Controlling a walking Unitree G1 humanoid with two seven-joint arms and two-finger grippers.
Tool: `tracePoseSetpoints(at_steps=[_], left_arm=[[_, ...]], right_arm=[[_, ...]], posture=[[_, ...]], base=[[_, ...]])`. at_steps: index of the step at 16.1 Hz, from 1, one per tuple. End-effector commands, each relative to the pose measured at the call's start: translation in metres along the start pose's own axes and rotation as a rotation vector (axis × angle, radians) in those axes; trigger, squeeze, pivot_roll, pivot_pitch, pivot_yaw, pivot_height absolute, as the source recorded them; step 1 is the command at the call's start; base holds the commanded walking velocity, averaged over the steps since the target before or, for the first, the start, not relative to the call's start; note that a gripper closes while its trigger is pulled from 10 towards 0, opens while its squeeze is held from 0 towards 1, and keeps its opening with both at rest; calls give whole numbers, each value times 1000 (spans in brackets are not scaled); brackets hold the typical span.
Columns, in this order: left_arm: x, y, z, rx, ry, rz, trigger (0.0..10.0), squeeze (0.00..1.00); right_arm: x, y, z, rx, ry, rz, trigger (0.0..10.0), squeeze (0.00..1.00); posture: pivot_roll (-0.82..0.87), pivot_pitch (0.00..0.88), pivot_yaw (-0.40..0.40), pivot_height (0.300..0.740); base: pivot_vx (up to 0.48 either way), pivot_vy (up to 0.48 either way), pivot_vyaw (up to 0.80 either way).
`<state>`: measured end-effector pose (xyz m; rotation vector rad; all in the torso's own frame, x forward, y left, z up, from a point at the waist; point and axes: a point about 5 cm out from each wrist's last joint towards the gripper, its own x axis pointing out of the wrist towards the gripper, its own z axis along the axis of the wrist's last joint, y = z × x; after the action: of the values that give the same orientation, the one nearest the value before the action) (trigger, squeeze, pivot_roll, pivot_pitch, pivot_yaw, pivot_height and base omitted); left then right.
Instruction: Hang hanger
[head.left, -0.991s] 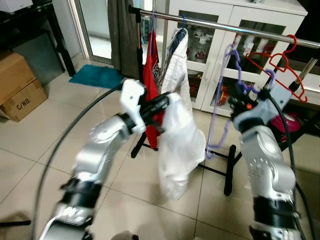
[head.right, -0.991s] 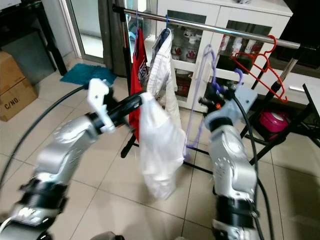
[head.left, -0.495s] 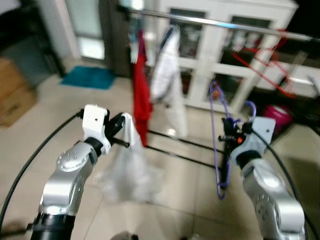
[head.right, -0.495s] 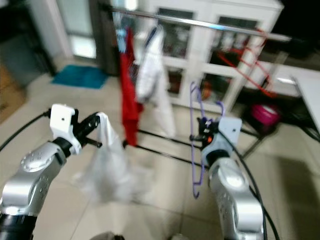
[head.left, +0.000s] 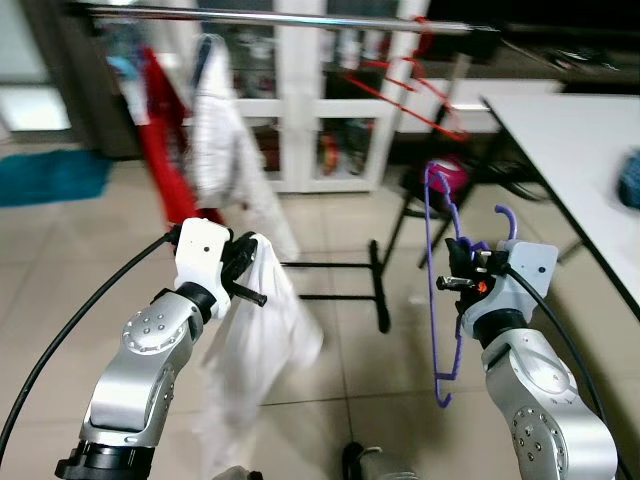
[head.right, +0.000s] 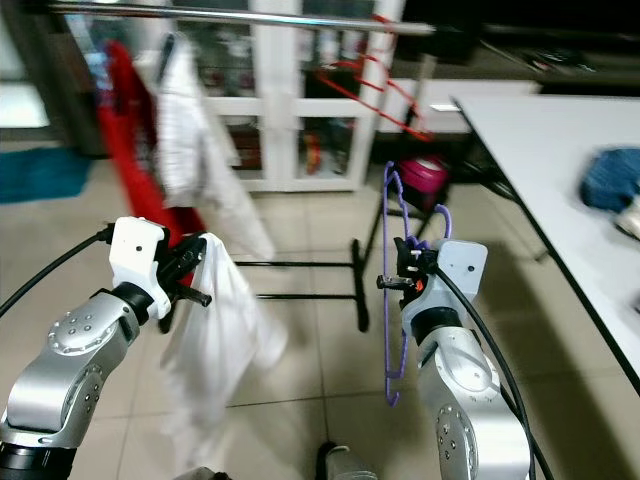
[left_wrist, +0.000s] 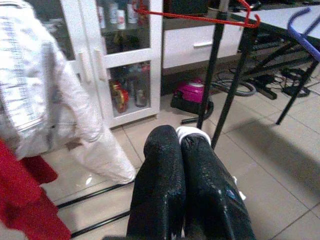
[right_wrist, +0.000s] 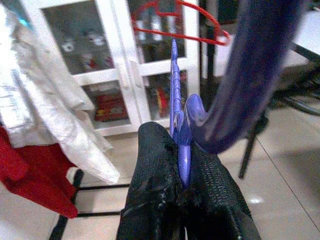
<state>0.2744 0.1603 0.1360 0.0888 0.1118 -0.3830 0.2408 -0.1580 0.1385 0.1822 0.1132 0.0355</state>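
Before the clothes rail (head.left: 300, 17), the right gripper (right_wrist: 181, 165) is clamped on a purple hanger (head.left: 440, 290) held well below the bar. The left gripper (left_wrist: 181, 150) pinches a white garment (head.left: 262, 340), its lower edge blurred.

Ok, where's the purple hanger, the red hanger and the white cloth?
purple hanger (head.left: 433, 290), left eye view, its long side bar
red hanger (head.left: 405, 78), left eye view, its lower wire
white cloth (head.right: 222, 320), right eye view, its hanging middle

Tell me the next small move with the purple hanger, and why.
Probably carry the white garment and the purple hanger, still apart, over to the white table. The left gripper is shut on the garment, the right gripper is shut on the bare hanger, and the two hang apart, away from the rail.
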Motion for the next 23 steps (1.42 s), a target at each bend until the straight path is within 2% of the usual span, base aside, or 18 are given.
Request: tracePoseSetpoints(at_steps=[1,3,7,10,11,12,13,14,18,19,20,22,23], left_arm=[[3,-4,7,10,-20,-7,10000,0],[1,-10,7,11,-16,-39,10000,0],[6,-4,9,18,-21,-6,10000,0],[5,-14,11,43,-35,-45,10000,0],[6,-7,14,66,-88,15,10000,0],[9,-2,21,21,-171,54,10000,0],[10,-2,23,-7,-176,53,10000,0],[11,-1,28,2,-219,98,10000,0],[10,0,23,-19,-187,43,10000,0],[9,1,18,-9,-103,63,10000,0],[8,2,15,-8,-63,62,10000,0],[8,4,16,25,-80,76,10000,0],[8,10,13,42,-52,139,10000,0]], right_arm=[[-1,0,7,4,-21,-2,10000,0],[-1,-1,8,-21,-30,-21,10000,0],[1,-1,14,-69,-58,-42,10000,0],[3,-4,19,-107,-84,-74,10000,0],[3,-4,19,-107,-87,-80,10000,0],[3,-3,18,-98,-84,-74,10000,0],[4,-2,17,-93,-83,-74,10000,0],[4,-2,16,-74,-77,-71,10000,0],[2,-7,12,-43,-63,-101,10000,0],[2,-8,12,-49,-67,-111,10000,0],[2,-9,11,-49,-67,-114,10000,0],[3,-10,9,-47,-52,-113,10000,0],[3,-10,6,-62,-36,-100,10000,0]], posture=[[-121,96,-18,740],[-121,89,-24,740],[-130,75,-22,740],[-119,81,-22,740],[-122,74,-20,740],[-120,73,-17,740],[-120,73,-17,740],[-117,67,-14,740],[-123,57,-7,740],[-123,54,-8,740],[-123,54,-8,740],[-120,50,-10,740],[-119,47,-11,740]], base=[[0,0,-800],[0,0,-800],[0,0,-800],[0,0,-800],[0,0,-800],[0,0,-800],[0,0,-800],[0,0,-800],[0,0,-800],[0,0,-800],[0,0,-800],[0,0,-800],[0,0,-781]])
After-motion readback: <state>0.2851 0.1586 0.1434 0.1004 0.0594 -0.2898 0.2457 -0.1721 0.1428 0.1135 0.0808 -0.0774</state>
